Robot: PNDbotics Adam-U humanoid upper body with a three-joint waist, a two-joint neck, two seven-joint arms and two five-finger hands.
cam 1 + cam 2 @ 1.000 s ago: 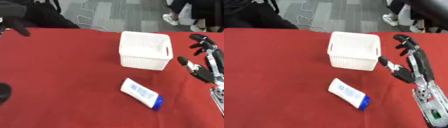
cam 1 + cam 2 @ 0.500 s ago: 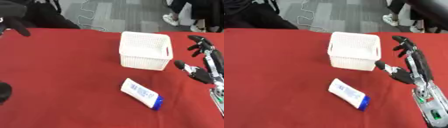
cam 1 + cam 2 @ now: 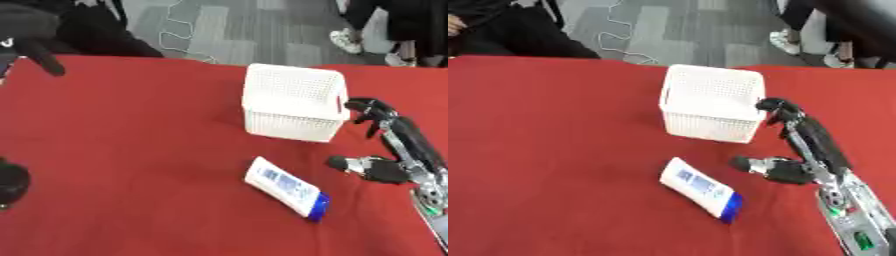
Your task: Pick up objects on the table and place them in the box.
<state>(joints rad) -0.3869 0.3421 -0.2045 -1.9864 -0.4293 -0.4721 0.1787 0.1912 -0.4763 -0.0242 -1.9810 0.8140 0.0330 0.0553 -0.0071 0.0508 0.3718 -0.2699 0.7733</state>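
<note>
Right eye view gives me the clearest read of the workspace. I find the tube (image 3: 701, 189), white with a blue cap, lying flat on the red table (image 3: 553, 150) at about 6 o'clock from the white box (image 3: 711, 102), apart from it, its cap end pointing toward 4 o'clock. I cannot see into the box from this angle.

My right hand (image 3: 798, 150) is over the table at about 3 o'clock of the tube and just beside the box's near right corner. I see its fingers (image 3: 776, 107) extended and relaxed, the thumb (image 3: 750, 164) spread toward the tube, and nothing held. No contact with the tube is visible; a strip of cloth lies between the thumb tip and the tube body.

My left hand (image 3: 10, 182) shows only as a dark shape at the 9 o'clock edge of the left eye view; I cannot tell how its fingers are set.

Assessment of the tube: I judge it light, with a soft, squeezable body and a smooth skin likely to slide on a pinch. The capped end looks stiffer. I would take hold across the width of the body near its middle, thumb on one long side and fingers on the other, avoiding the flat crimped end. Lying flat on cloth, it may skid before the fingers get under its edge.
</note>
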